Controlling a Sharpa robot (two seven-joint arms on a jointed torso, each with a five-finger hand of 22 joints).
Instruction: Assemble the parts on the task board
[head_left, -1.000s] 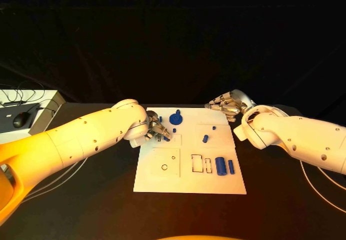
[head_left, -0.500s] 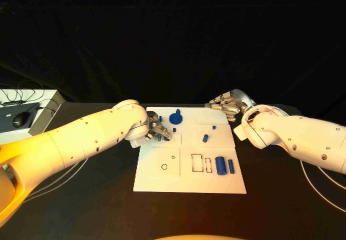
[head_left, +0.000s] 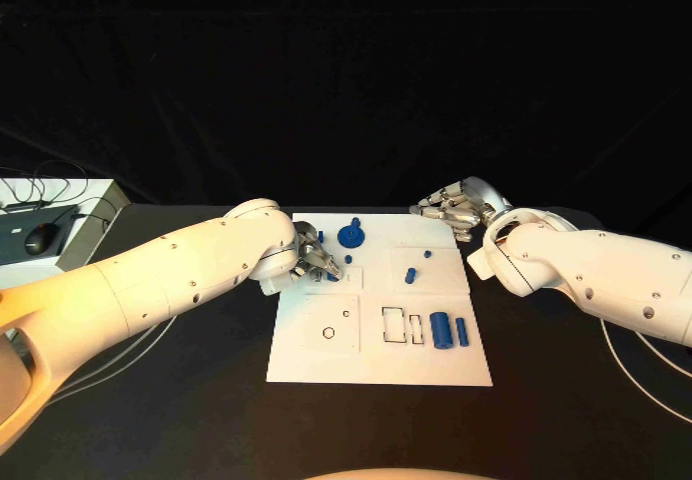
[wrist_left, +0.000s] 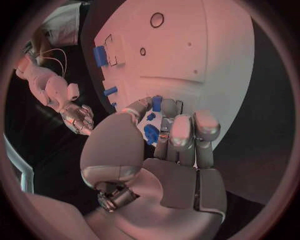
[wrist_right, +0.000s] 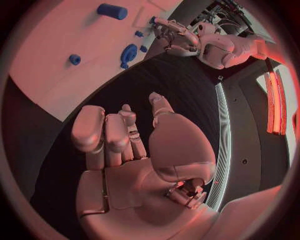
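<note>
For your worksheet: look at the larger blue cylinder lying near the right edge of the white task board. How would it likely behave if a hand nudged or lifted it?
The larger blue cylinder lies on its side on the flat task board, so a sideways nudge would probably roll it. It looks rigid and smooth, so it may slip in a loose pinch. Being small, it is likely light.

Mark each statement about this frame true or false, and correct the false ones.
1. The left hand is over the board's left edge. True.
2. The right hand holds a blue part. False: it holds nothing, fingers apart, beyond the board's far right corner.
3. Two blue cylinders lie side by side on the board's right. True.
4. The gear-like part lies off the board. False: it sits near the board's far edge.
</note>
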